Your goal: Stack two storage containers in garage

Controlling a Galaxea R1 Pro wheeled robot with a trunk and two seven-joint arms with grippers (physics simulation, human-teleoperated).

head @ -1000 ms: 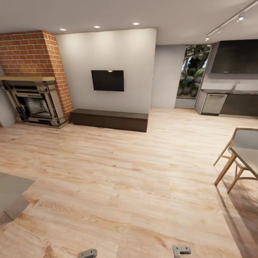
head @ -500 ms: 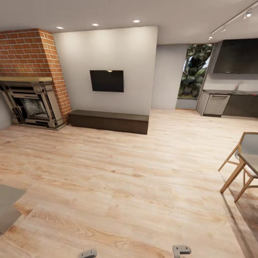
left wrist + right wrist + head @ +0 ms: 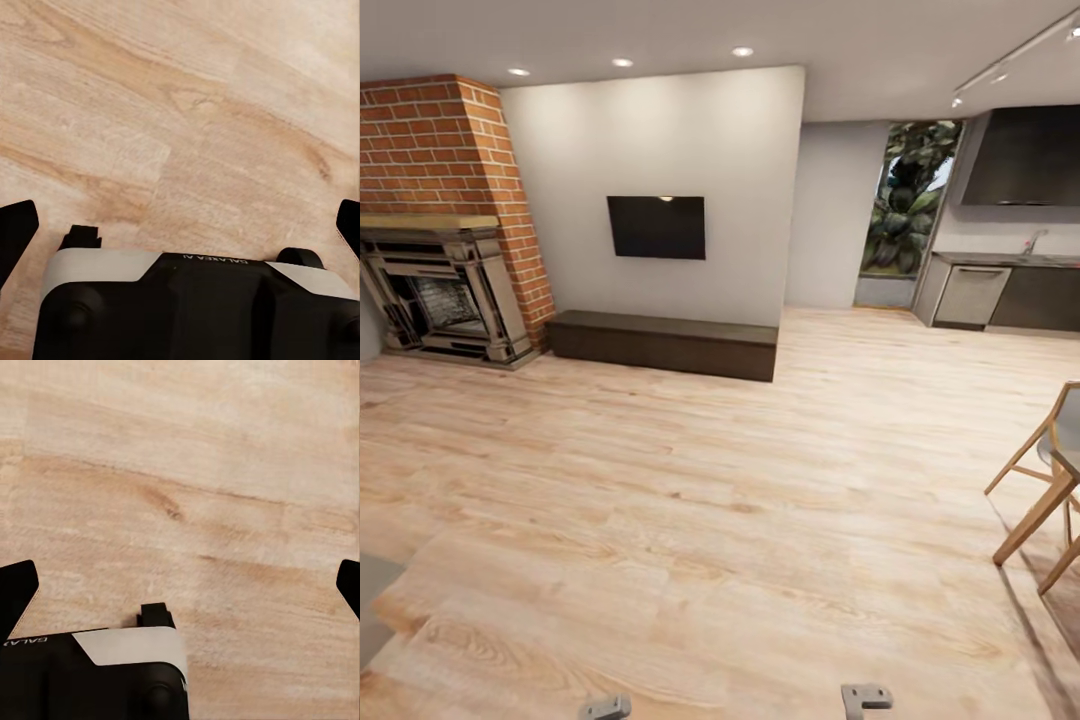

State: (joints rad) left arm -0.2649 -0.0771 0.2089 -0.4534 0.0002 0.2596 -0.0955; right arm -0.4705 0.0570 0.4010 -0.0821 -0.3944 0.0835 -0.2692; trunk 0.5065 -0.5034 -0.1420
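I am in the living room, looking over its light wood-plank flooring [image 3: 720,500]. The two storage containers and the garage are out of view. Small grey parts of my left arm [image 3: 605,708] and right arm [image 3: 866,696] peek in at the bottom of the head view. The left gripper [image 3: 182,229] is open over bare planks, its dark fingertips [image 3: 15,234] spread far apart with nothing between them. The right gripper [image 3: 182,589] is open the same way, one fingertip [image 3: 349,585] at the picture's side, wood beneath.
A dark carved fireplace [image 3: 445,290] under a brick chimney stands far left. A low dark bench [image 3: 663,343] sits below a wall TV [image 3: 657,227]. A wooden chair [image 3: 1050,480] is at the right, kitchen cabinets [image 3: 1000,295] far right, a grey rug corner [image 3: 370,605] near left.
The whole head view has shifted: the camera has moved forward, so the chair slides off to the right and the rug to the lower left. Both grippers stay as they were.
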